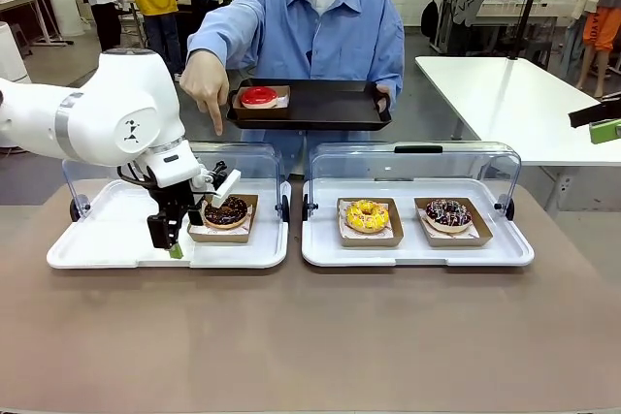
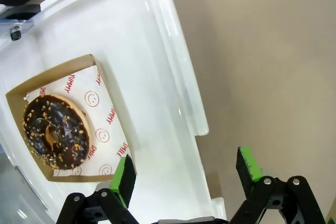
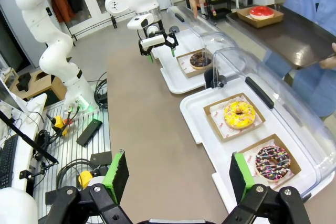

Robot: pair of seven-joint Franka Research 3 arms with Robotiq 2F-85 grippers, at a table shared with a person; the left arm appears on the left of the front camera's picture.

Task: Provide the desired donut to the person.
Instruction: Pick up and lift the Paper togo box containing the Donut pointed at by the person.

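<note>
Looks like I'm at the pick step: the person's hand (image 1: 202,79) points a finger down at the chocolate donut (image 1: 227,210), so I'm guessing that's the one wanted. It sits in its cardboard holder (image 1: 243,230) at the right end of the left white tray (image 1: 97,239), lid up. My left gripper (image 2: 186,169) hangs over that tray's near edge, just beside the holder, jaws spread wide and touching nothing. Next I'd need to line up on the holder's wall, drop and pinch. My right gripper (image 3: 178,171) is off to the side, also wide open and empty.
</note>
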